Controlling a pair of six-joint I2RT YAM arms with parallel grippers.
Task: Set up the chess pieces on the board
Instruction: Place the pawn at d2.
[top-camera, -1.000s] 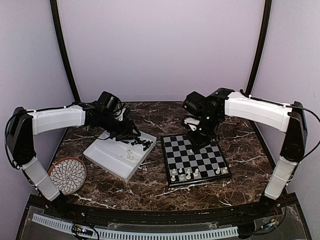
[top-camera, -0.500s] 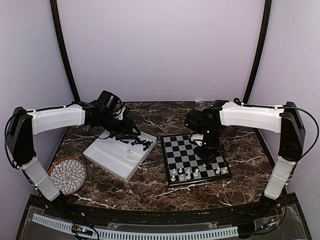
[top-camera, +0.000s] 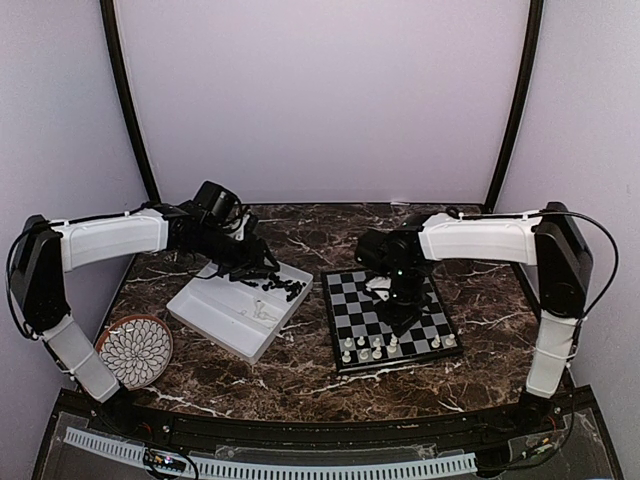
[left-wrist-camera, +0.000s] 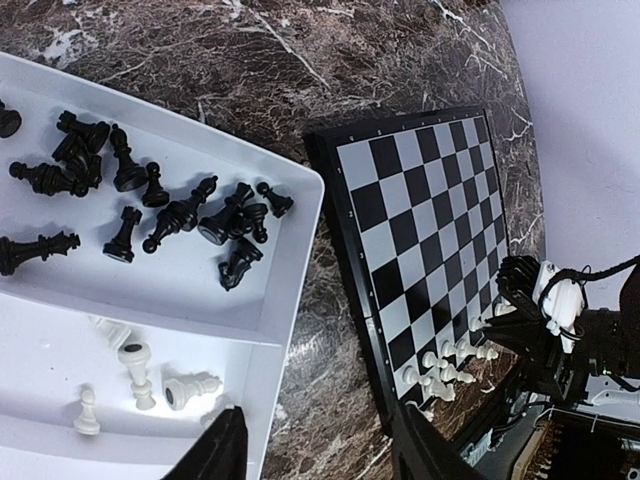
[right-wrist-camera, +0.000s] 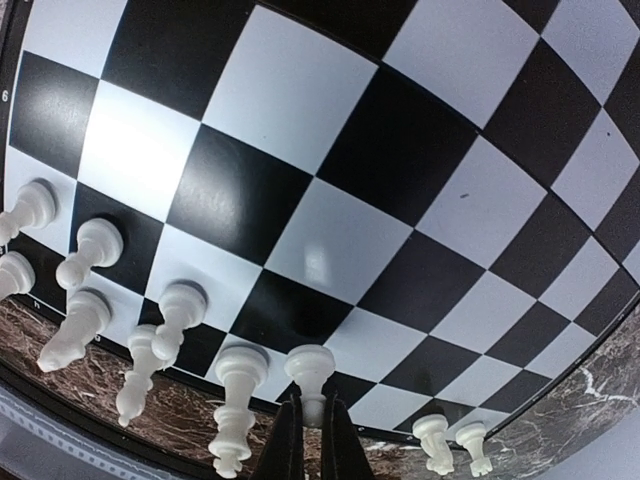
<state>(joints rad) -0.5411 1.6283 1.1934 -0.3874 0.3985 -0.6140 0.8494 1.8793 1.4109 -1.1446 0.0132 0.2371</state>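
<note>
The board (top-camera: 345, 300) lies right of centre, with several white chess pieces (top-camera: 372, 347) standing in its near rows. My right gripper (right-wrist-camera: 310, 440) is shut on a white piece (right-wrist-camera: 310, 370), pinching its stem, and holds it just over the board (right-wrist-camera: 330, 240) next to the standing white pieces (right-wrist-camera: 180, 305). My left gripper (left-wrist-camera: 318, 450) hangs open over the far side of the white tray (left-wrist-camera: 290, 270), nothing between its fingers. Several black pieces (left-wrist-camera: 180, 215) lie in the tray's far compartment, and a few white ones (left-wrist-camera: 135, 365) in the near one.
A round patterned plate (top-camera: 135, 350) sits at the near left of the marble table. The white tray (top-camera: 235, 320) lies left of the board, a narrow strip of tabletop between them. Dark posts and pale walls close in the back and sides.
My right arm has lowered its white piece from above the board's middle towards the near rows. The left arm has not moved.
</note>
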